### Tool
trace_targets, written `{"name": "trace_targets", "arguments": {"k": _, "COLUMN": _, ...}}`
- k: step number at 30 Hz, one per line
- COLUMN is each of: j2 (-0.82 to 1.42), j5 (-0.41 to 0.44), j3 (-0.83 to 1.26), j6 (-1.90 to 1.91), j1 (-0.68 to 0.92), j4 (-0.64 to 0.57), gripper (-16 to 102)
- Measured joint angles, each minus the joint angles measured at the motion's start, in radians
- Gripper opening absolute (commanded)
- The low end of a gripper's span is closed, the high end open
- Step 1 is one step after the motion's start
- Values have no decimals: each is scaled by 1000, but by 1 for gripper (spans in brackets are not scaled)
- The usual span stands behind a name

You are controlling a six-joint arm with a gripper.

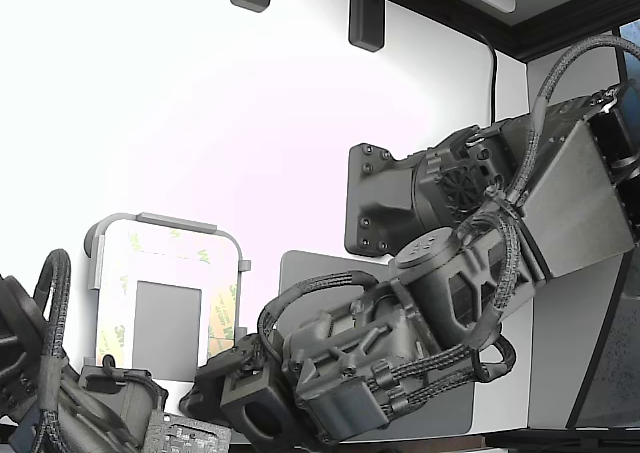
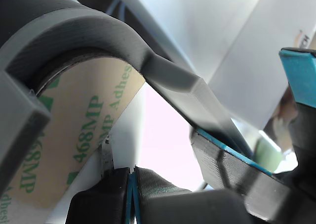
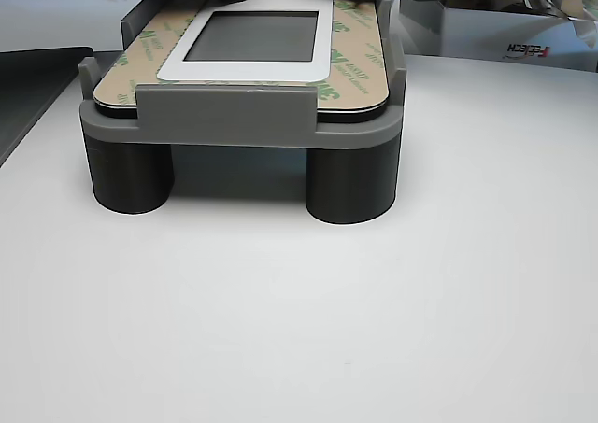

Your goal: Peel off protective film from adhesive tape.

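Exterior view: the arm reaches down toward the near edge of a grey fixture (image 1: 165, 223) standing on the white tabletop (image 1: 200, 123). The fixture carries a white plate (image 1: 165, 273) with a grey rectangle (image 1: 167, 316) at its centre. The adhesive tape (image 1: 222, 308) frames that rectangle, faced with the protective film (image 1: 118, 308), pale yellow with green print. A grey mat (image 1: 310, 273) lies just beside the fixture, toward the exterior view's right. The claw (image 1: 205, 393) sits low at the plate's near edge; a second arm (image 1: 40, 373) shows in the lower corner on the exterior view's left.

Wrist view: the film (image 2: 74, 140), printed "468MP", lies flat under the curved fixture rim (image 2: 98, 36). The claw (image 2: 131, 184) meets at the film's corner, its blue-lined jaws pressed together; whether the film edge is caught between them cannot be told.

Other view: the fixture (image 3: 224, 124) stands on round legs, with the tape (image 3: 350, 63) lying flat on the plate.
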Motion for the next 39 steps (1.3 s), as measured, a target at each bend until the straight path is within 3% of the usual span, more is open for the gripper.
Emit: {"name": "trace_targets", "arguments": {"k": 39, "j2": 23, "j5": 14, "j3": 14, "j6": 28, "j1": 25, "j4": 9, "gripper": -11}}
